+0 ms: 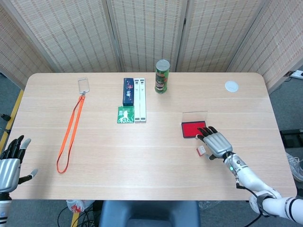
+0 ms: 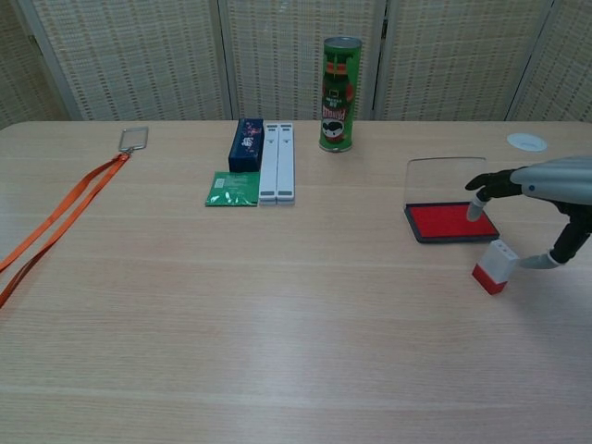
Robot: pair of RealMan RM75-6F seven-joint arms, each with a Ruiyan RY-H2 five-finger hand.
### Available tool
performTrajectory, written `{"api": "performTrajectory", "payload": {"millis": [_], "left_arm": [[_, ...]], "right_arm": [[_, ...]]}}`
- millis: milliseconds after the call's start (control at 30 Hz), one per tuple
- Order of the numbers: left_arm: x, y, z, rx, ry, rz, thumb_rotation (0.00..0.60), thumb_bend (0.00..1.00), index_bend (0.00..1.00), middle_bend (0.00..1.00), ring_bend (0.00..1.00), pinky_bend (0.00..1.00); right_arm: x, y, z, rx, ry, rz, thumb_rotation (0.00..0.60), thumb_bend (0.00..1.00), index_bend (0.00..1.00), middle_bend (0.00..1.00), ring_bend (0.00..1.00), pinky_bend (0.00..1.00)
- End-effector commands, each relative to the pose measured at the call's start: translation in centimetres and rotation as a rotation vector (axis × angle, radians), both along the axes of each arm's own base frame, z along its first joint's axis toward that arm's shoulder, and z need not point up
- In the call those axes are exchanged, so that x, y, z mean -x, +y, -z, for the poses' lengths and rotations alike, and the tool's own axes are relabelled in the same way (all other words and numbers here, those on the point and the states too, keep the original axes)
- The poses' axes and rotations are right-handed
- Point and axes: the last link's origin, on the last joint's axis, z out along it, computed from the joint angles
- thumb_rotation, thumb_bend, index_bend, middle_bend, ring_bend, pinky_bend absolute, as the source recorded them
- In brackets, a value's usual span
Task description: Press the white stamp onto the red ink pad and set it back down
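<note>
Pale wood-grain laminate covers the table (image 1: 142,156), and on it we find the red ink pad (image 2: 450,222), a flat dark-rimmed tray with its clear square lid standing open behind it. Just in front of the pad, toward its right corner, the white stamp (image 2: 494,265) stands slightly tilted on the tabletop: a small blocky body with a red base. Our right hand (image 1: 217,143), metallic grey with black fingers, hovers over the stamp and the pad's near right corner; its fingers are spread and hold nothing, though one pale fingertip (image 2: 539,262) reaches to the stamp's side. We cannot tell whether it touches. Our left hand (image 1: 10,161) sits at the table's near left edge, fingers apart and empty.

Farther back we see a green cylindrical crisp can (image 2: 339,93), a dark blue box (image 2: 247,144) beside two long white bars (image 2: 277,162), a green packet (image 2: 233,188), an orange lanyard (image 1: 71,132) with a clear badge holder, and a round white disc (image 1: 231,85).
</note>
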Motion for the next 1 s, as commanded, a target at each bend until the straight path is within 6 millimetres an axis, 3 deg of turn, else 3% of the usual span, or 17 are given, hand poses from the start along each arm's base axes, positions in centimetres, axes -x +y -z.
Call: {"api": "performTrajectory", "payload": {"millis": [33,200,467,1000], "left_arm": [[0.0,0.0,0.1,0.001,0.002,-0.003,0.600,0.20,0.03,0.03,0.05,0.26],[0.0,0.0,0.1,-0.001,0.003,-0.006,0.600,0.20,0.03,0.03,0.05,0.26],[0.0,0.0,0.0,-0.005,0.001,-0.002,0.600,0.20,0.02,0.03,0.05,0.26],[-0.1,-0.3,-0.3,-0.016,-0.013,0.007,0.600,0.20,0.01,0.03,0.05,0.26]], "right_arm": [[0.1,0.1,0.1,-0.005,0.005,-0.001,0.600,0.25,0.21,0.00,0.00,0.00],[0.3,0.2,0.4,-0.013,0.015,-0.005,0.600,0.26,0.22,0.00,0.00,0.00],[0.5,-0.1,1.1,-0.005,0.019,-0.008,0.600,0.26,0.31,0.00,0.00,0.00],[0.6,-0.8,2.3,-0.016,0.048,-0.006,0.600,0.28,0.33,0.00,0.00,0.00]]}}
